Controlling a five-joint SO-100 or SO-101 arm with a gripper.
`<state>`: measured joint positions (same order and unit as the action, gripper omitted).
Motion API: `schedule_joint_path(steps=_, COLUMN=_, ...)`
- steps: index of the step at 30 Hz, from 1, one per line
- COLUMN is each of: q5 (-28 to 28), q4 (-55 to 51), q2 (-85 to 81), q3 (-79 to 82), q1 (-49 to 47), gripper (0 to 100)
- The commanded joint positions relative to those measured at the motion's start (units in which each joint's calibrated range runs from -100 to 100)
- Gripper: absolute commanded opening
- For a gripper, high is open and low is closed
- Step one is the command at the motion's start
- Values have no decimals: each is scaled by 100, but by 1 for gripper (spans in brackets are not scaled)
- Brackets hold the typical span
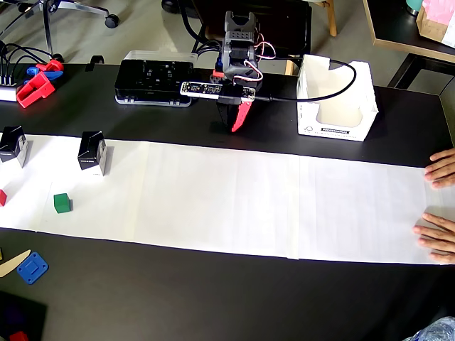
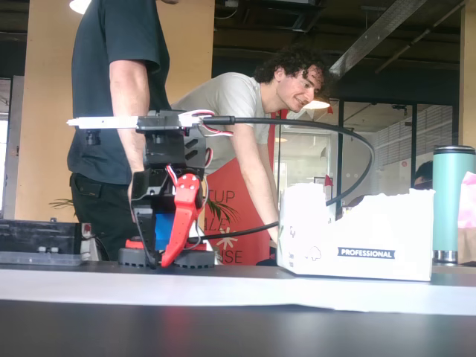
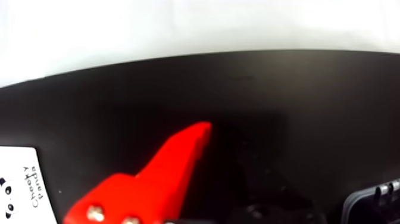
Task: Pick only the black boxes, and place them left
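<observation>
Overhead, white paper strip [image 1: 227, 199] across black table [image 1: 213, 291]

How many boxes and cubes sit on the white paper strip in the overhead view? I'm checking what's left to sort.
Black boxes: 2
Green cubes: 1
Red cubes: 1, cut off at the left edge
Total: 4

A black box [image 1: 13, 145] is clipped by the overhead view's left edge, as is a red cube [image 1: 2, 197]. In the wrist view, the gripper's [image 3: 199, 134] black finger is indistinct against the dark table [image 3: 297, 107].
</observation>
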<state>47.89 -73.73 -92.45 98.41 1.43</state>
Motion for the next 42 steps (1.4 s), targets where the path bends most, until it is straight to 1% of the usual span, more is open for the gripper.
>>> schedule_joint_path(steps=1, q5=43, q4=-11, q2=20, q3=70, q1=9, gripper=0)
schedule_joint_path(steps=8, q5=48, q4=-11, q2=91, q3=52, q1=9, gripper=0)
schedule_joint_path(steps=11, q5=48, q4=-11, q2=178, q3=-338, q1=-9, gripper=0)
schedule_joint_path(steps=15, q5=48, q4=-11, q2=873, q3=-1242, q1=9, gripper=0)
schedule_joint_path(steps=19, q5=48, q4=-11, q2=1703, q3=-2297, q1=43, gripper=12)
schedule_joint_path(steps=27, q5=64, q4=-91, q2=2951, q3=-4646, q1=43, gripper=25)
schedule_joint_path(steps=31, q5=559, q4=-313, q2=3520, q3=-5550, q1=138, gripper=32)
schedule_joint_path(steps=35, q5=927, q4=-782, q2=3994, q3=-6534, q1=528, gripper=38)
schedule_joint_path(steps=38, q5=1111, q4=-1069, q2=4334, q3=-7190, q1=771, gripper=41)
schedule_joint_path(steps=42, q5=1138, q4=-1116, q2=4785, q3=-7953, q1=1083, gripper=42)
